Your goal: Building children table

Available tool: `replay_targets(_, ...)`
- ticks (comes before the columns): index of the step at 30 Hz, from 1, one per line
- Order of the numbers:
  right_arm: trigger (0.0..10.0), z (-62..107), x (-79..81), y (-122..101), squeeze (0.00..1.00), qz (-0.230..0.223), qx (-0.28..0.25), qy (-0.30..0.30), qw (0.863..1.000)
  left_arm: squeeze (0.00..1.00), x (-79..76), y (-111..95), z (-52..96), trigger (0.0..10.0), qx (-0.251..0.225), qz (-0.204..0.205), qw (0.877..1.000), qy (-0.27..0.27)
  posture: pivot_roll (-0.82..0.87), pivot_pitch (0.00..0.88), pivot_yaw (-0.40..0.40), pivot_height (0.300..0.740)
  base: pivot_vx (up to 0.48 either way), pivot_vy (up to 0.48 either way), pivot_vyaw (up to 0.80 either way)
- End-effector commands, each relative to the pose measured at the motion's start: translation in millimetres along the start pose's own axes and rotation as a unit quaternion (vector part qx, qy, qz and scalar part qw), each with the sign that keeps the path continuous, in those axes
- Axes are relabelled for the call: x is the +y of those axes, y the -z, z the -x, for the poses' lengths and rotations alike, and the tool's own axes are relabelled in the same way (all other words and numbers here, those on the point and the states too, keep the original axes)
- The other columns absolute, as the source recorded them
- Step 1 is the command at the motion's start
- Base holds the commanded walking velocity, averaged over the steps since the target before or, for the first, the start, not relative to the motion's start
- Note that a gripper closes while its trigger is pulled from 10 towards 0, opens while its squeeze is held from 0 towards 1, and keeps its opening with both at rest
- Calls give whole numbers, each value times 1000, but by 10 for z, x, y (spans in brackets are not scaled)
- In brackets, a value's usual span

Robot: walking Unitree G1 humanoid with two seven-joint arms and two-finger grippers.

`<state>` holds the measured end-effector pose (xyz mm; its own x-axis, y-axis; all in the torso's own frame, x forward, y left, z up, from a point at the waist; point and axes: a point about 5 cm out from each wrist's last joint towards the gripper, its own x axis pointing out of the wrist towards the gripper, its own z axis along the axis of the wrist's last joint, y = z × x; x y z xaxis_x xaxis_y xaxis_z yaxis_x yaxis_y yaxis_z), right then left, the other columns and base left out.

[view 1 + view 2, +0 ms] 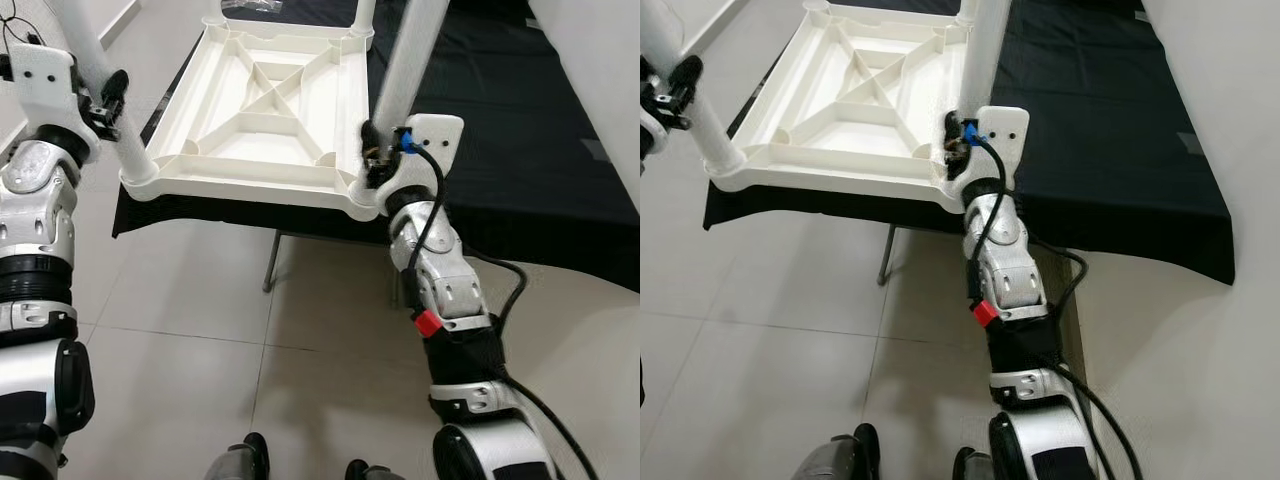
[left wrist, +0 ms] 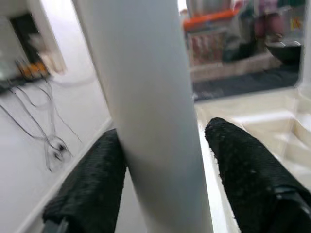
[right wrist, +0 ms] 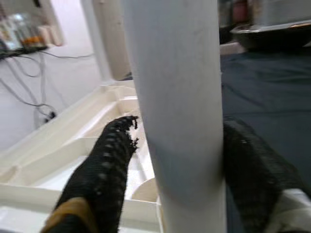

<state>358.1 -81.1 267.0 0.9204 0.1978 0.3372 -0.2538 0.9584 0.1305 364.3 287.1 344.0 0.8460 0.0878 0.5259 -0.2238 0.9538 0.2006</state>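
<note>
A white plastic children's table top [image 1: 250, 187] lies upside down on a black-covered table [image 1: 500, 120], ribs facing up. A white leg [image 1: 128, 140] stands in its near-left corner, and my left gripper [image 1: 108, 100] is open around that leg partway up. In the left wrist view both black fingers [image 2: 92, 184] stand on either side of the leg [image 2: 146, 111]. Another white leg [image 1: 405, 60] rises from the near-right corner, with my right gripper [image 1: 372, 150] shut on it just above the socket. The right wrist view has the leg [image 3: 180, 107] between the fingers [image 3: 104, 165]. A third leg [image 1: 365, 15] stands at the far right corner.
The table top overhangs the near edge of the black-covered table, whose metal leg [image 1: 272, 260] reaches down to the tiled floor [image 1: 180, 300]. A white panel [image 1: 600, 80] stands at the right. My feet [image 1: 250, 460] are at the bottom. Cables hang down the wall at far left.
</note>
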Motion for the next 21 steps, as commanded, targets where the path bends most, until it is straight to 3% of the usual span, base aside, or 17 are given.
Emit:
replay_targets(1,10000,27,81,38,1000,-18,4,-32,999,1000,113,-39,7,10000,-8,-25,999,-26,11,262,-44,740,0,0,0)
replay_targets(3,10000,72,51,0,1000,-21,-6,-47,999,1000,330,-52,84,10000,-10,-46,995,-89,10,259,-41,740,0,0,0)
replay_targets(5,10000,93,32,-6,1000,-22,-7,-53,998,1000,407,-67,118,10000,-14,-52,993,-109,10,259,-41,740,0,0,0)
replay_targets(7,10000,188,-93,18,1000,-4,-1,-56,998,1000,544,-166,245,10000,-40,-65,986,-146,11,258,-39,740,0,0,0)
replay_targets(9,10000,276,-186,54,1000,8,9,-57,998,1000,575,-243,366,10000,-60,-68,983,-157,14,253,-35,740,0,0,0)
replay_targets(13,10000,344,-248,97,1000,17,19,-59,998,1000,529,-238,472,10000,-62,-63,984,-156,15,251,-33,740,0,0,0)
replay_targets(14,10000,442,-331,165,1000,30,35,-64,997,1000,433,-147,651,10000,-47,-54,986,-154,18,249,-27,740,0,0,0)
replay_targets(17,10000,485,-364,194,1000,35,41,-66,996,1000,393,-96,738,10000,-39,-51,986,-154,18,249,-27,740,0,0,0)
replay_targets(21,10000,565,-400,259,1000,42,59,-67,995,1000,185,64,1026,10000,-7,-40,988,-152,24,244,-25,740,0,0,0)
